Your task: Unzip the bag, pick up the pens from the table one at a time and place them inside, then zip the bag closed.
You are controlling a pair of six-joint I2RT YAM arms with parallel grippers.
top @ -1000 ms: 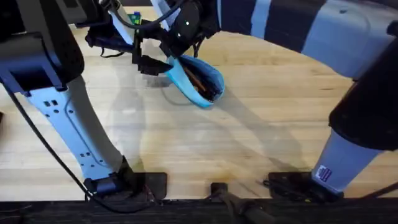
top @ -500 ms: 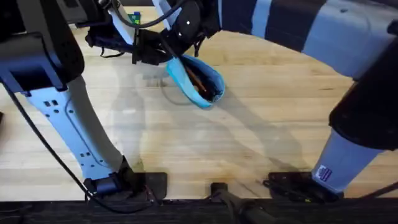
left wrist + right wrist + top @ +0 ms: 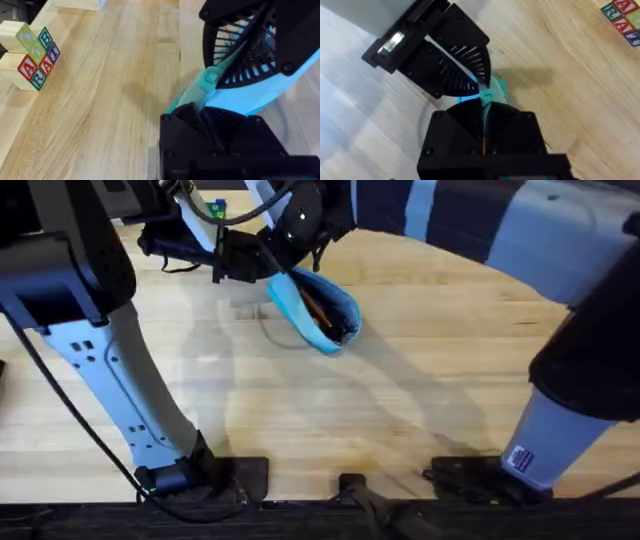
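The light-blue bag (image 3: 318, 308) hangs tilted above the table (image 3: 400, 415), its mouth gaping. Orange-red and dark pens (image 3: 322, 315) lie inside it. My left gripper (image 3: 258, 268) comes in from the left and is shut on the bag's upper end. My right gripper (image 3: 285, 258) reaches down from above onto that same end, shut on the fabric by the zipper. In the left wrist view my left gripper (image 3: 192, 110) pinches the turquoise bag (image 3: 255, 97), with the right gripper (image 3: 240, 60) just beyond. In the right wrist view my right gripper (image 3: 482, 107) clamps a turquoise strip of the bag (image 3: 497, 90), facing the left gripper (image 3: 460, 75).
Wooden alphabet blocks (image 3: 32, 52) stand on the table to the far left of the bag, and show as alphabet blocks (image 3: 622, 15) in the right wrist view. Both arm bases sit at the near edge. Bare tabletop stretches in front of the bag.
My left gripper closed on the bag's upper end beside the right gripper. The bag and right arm stayed nearly still.
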